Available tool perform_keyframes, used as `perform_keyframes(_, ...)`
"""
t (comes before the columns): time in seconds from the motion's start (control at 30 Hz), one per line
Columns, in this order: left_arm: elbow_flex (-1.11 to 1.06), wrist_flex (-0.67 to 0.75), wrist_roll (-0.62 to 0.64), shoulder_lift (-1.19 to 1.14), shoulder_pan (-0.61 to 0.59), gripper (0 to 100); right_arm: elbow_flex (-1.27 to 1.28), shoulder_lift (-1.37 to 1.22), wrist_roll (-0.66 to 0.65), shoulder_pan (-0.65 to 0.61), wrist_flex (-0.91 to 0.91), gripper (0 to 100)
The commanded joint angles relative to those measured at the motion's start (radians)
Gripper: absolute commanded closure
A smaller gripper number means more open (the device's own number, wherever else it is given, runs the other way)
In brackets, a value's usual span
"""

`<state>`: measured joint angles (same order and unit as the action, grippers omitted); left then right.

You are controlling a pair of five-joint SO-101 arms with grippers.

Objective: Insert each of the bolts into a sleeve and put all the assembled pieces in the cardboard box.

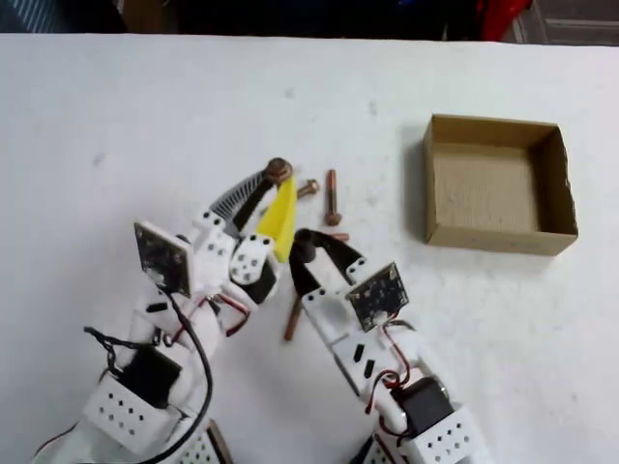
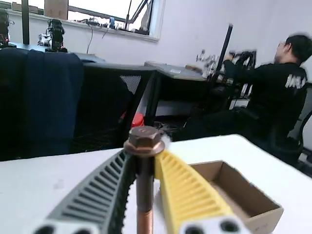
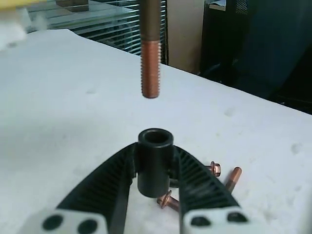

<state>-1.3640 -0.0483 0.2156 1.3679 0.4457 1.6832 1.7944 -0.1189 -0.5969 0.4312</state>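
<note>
Judging by its look, the copper-coloured flange bolt (image 2: pixel 145 195) is a small, rigid metal piece. It is light for the arm but smooth and round along the shank, so it would likely pivot or slip under a weak pinch. The best hold seems to be high on the shank, just under the flanged head. That is where the left claw (image 2: pixel 145 163) has it, its grey and yellow ribbed fingers closed on the shank, with the head standing past the tips and the threaded end pointing down. The black sleeve (image 3: pixel 155 146) looks equally stiff and slick, a short tube that wants gripping around its middle so the bore stays free. The right claw (image 3: pixel 155 163) is closed around it that way, upright, with its open mouth facing up. The threaded tip is not yet over the bore, but well off to the side, beyond the sleeve and a little left in the right wrist view. In the high view the left claw sits at about 11 o'clock of the right claw, near it. Loose bolts (image 1: pixel 332 196) lie on the white surface (image 1: pixel 116 116) around the right claw, from 12 to 3 o'clock and one near 6 o'clock. The cardboard box (image 1: pixel 495 238) stands well apart at 3 o'clock.
</note>
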Motion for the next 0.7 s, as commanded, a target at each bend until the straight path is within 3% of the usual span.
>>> perform_keyframes(0.0,-0.003,0.071,0.025,0.027,0.013,98,0.006,0.008,-0.018,-0.007,-0.005,98.2)
perform_keyframes(0.67,-0.043,0.017,0.025,0.028,0.087,98,0.006,0.008,-0.026,-0.004,-0.007,98.2)
